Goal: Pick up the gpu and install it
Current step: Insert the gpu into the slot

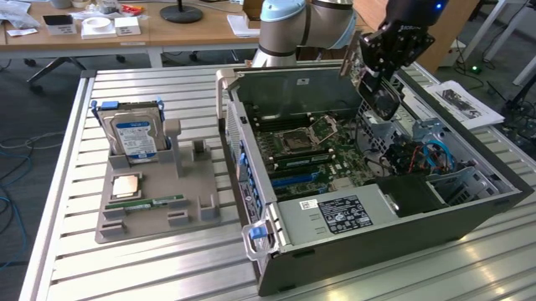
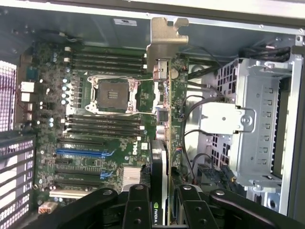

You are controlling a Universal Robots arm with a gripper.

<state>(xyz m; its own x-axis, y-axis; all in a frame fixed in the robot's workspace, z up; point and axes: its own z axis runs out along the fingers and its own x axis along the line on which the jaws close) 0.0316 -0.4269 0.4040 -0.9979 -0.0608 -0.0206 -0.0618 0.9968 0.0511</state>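
My pincer (image 1: 383, 74) clenched the gpu (image 2: 164, 119) over the open case (image 1: 377, 244); I judged it should go down level, aligned with the motherboard (image 2: 95, 138) slot.

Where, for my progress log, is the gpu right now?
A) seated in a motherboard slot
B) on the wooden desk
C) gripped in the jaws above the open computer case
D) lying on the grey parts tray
C: the gripper holds the gpu over the open computer case, clear of the motherboard.
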